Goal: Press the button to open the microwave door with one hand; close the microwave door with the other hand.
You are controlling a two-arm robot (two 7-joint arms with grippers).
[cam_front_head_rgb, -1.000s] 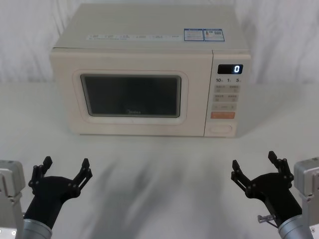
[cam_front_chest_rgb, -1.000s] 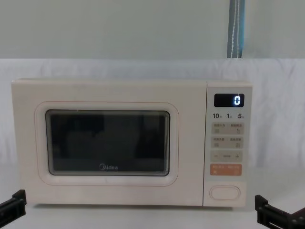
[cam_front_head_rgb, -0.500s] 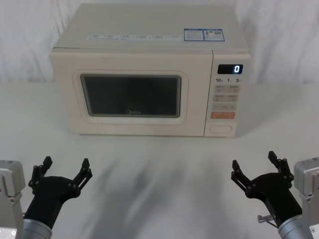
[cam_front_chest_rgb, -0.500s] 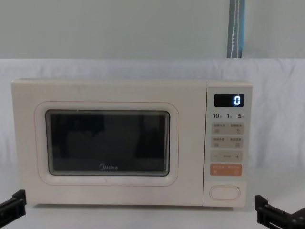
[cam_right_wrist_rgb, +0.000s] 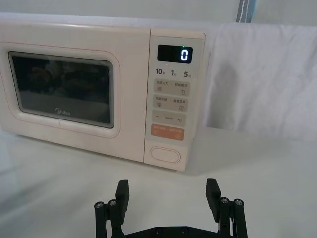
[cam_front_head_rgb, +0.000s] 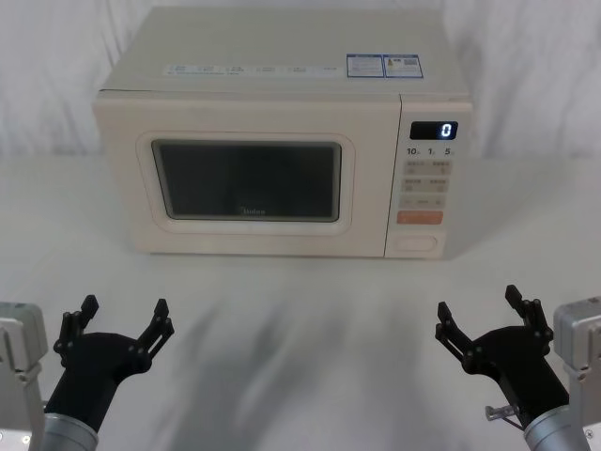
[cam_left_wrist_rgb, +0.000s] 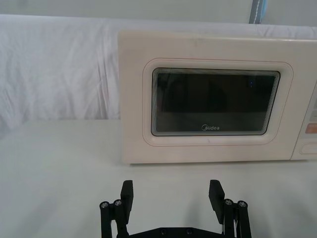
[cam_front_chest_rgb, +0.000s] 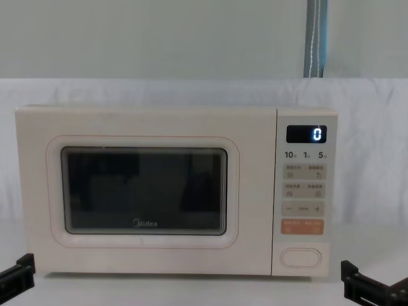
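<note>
Right pincer [cam_front_head_rgb: 487, 315] stood wide open, holding nothing, low over the white counter [cam_front_head_rgb: 300, 319] well short of the microwave. Left pincer [cam_front_head_rgb: 120, 320] matched it, spread and empty. The microwave door [cam_front_head_rgb: 246, 190], a smooth cream panel with a dark rounded glass window, sat shut and flush; contents could not be made out. The button [cam_front_head_rgb: 417, 244], a plain pill shape, lay at the control panel's foot below the orange key [cam_front_head_rgb: 419, 217].
</note>
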